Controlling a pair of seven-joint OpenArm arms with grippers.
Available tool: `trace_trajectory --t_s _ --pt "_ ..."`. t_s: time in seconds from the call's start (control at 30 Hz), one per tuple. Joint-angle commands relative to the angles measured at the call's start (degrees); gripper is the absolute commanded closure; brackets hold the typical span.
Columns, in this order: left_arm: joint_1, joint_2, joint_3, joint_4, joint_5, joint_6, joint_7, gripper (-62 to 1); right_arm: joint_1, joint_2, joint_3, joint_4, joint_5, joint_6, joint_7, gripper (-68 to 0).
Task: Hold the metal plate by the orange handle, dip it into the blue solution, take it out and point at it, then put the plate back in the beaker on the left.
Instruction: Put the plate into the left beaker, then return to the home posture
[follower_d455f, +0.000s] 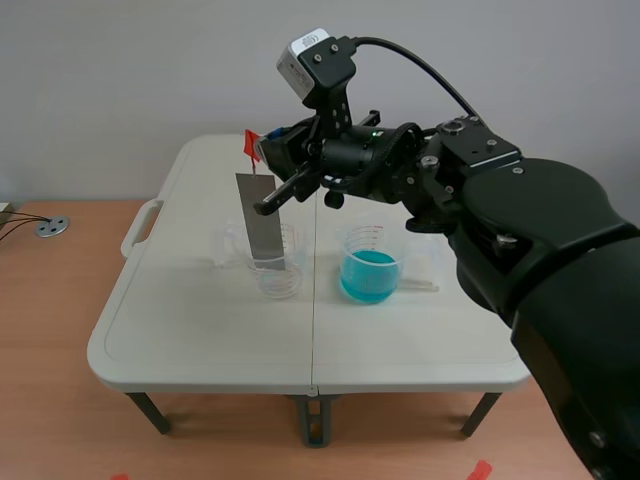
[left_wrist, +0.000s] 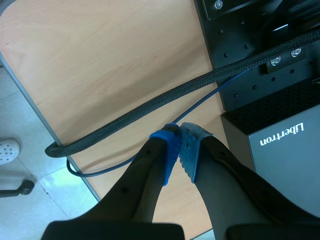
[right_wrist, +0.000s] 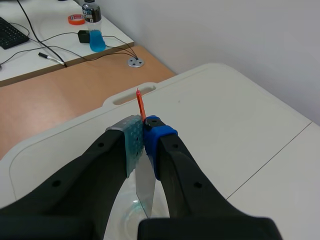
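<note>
So the metal plate (follower_d455f: 260, 218) is clamped by the right hand (follower_d455f: 262, 152), which is reached across from the right side of the worktop (follower_d455f: 200, 320) to the clear beaker (follower_d455f: 280, 272) on the left. In the right wrist view the fingers of that hand (right_wrist: 143, 131) are closed tight on the plate's thin orange handle (right_wrist: 140, 105), with its end sticking up just above the pads. The plate is held upright, and its lower end is dipped down inside the rim of the clear beaker; whether the bottom is touched can't really be made out. The other beaker (follower_d455f: 370, 265), with the blue solution in it, is parked just to the right, apart from the plate. The left hand (left_wrist: 179, 131) is only seen in its own wrist view: it's shut on nothing, blue pads (left_wrist: 190, 150) pressed together, held above a wooden surface with a braided black cable (left_wrist: 150, 107) draped across it and a black box (left_wrist: 285, 155) off to the side.
</note>
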Motion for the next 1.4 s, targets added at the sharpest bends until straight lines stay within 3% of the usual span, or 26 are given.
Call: trace_trajectory --t_s 0.0,0.8,1.3,1.37 --pt "0.9 -0.3 -0.2 0.1 -0.1 -0.2 -0.3 -1.6 1.3 -0.4 -0.1 0.5 0.7 0.0 1.3 -1.3" --pt "0.9 -0.3 -0.2 0.1 -0.1 -0.2 -0.3 -1.7 1.4 -1.1 -1.9 -2.3 0.8 0.0 1.9 -1.8" --pt "0.2 -0.3 -0.2 -0.2 -0.1 -0.2 -0.1 -1.8 1.5 0.4 -1.4 -2.3 -0.7 -0.7 2.8 -18.1" --pt "0.1 -0.3 -0.2 -0.2 0.0 -0.2 -0.1 -6.1 1.5 0.8 -1.3 -2.3 -0.7 -1.2 2.8 -20.8"
